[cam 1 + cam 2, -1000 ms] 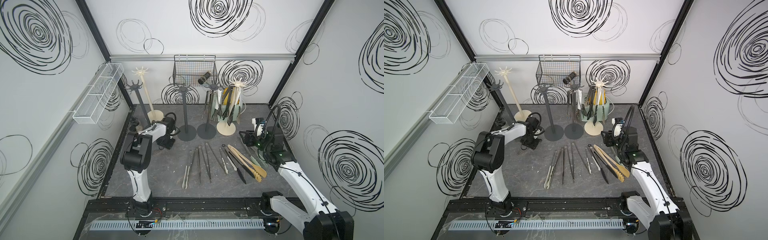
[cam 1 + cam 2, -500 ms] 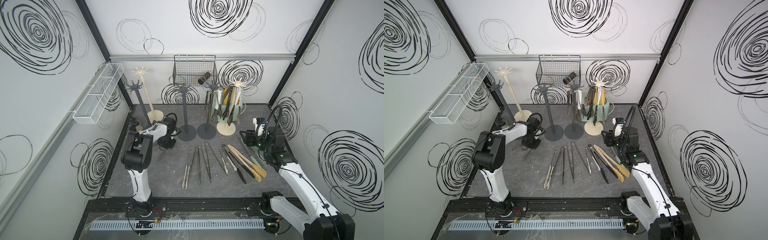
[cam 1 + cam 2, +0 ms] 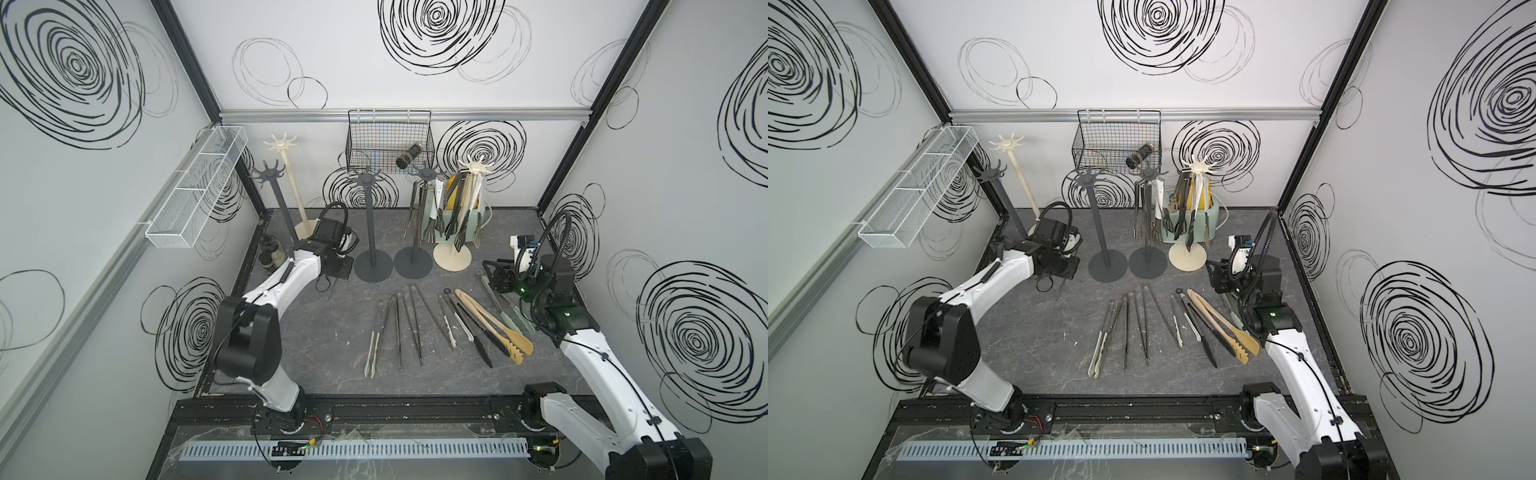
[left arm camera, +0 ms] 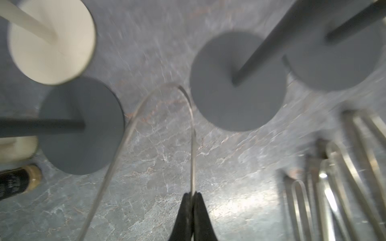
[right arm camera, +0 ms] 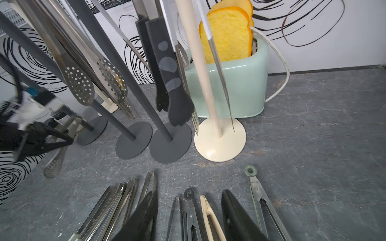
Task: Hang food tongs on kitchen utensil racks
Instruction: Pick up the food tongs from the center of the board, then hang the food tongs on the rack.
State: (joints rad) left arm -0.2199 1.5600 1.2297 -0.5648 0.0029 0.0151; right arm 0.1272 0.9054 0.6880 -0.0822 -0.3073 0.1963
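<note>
Starting at the front of the table (image 3: 316, 345): a row of food tongs (image 3: 409, 328) lies flat, slim steel and black pairs side by side. The wide wooden pair (image 3: 494, 328) and a pale green pair (image 3: 513, 318) sit at the right end. The right tool (image 5: 190, 193) hovers well above that end with its black fingers (image 5: 144, 217) spread apart and nothing between them. Over on the left, the left tool (image 4: 192, 195) is pinched tight on one arm of some thin steel tongs (image 4: 146, 108), while the other arm swings free. In the right wrist view their perforated tip hangs below the tool, and I can't tell if it touches the table. Behind all that are the kitchen utensil racks. The bare grey rack (image 3: 370, 220) is in the middle. Just beside it is the second grey rack (image 3: 413, 264) with steel pairs hanging off it. Next comes the loaded cream rack (image 3: 446, 262), carrying black and steel pairs. The corner grey rack (image 3: 277, 199) and corner cream rack (image 3: 292, 178) stand bare at the far left. Right at the back there's a pale green toaster (image 5: 240, 89) with bread slices (image 5: 227, 35) in it, plus a black wire basket (image 3: 388, 141) on the wall.
</note>
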